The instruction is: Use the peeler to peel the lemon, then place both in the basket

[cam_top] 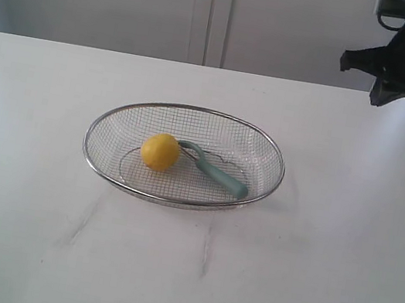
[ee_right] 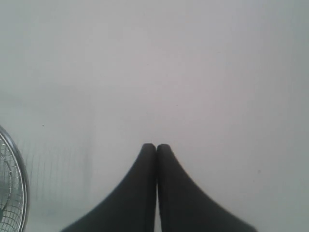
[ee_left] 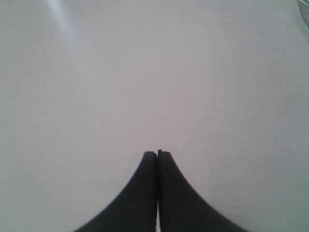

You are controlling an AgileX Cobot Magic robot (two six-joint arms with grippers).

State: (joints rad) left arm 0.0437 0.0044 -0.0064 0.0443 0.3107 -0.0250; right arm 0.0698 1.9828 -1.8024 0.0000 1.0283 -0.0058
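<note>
Tabletop (cam_top: pixel 336 285): smooth, white, with open surface on every side of the oval wire-mesh basket (cam_top: pixel 194 108), thin-rimmed, mid-table. Inside, the teal-handled peeler (cam_top: pixel 215 171) lies right of the round yellow lemon (cam_top: pixel 160 151), its loop head just beside it. Left gripper (ee_left: pixel 157 153) and right gripper (ee_right: pixel 156 146): jaws pressed together, empty.

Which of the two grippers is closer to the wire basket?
Right, probably. The right gripper has the basket close beside it; the left gripper sees only a sliver of its rim far off.
</note>
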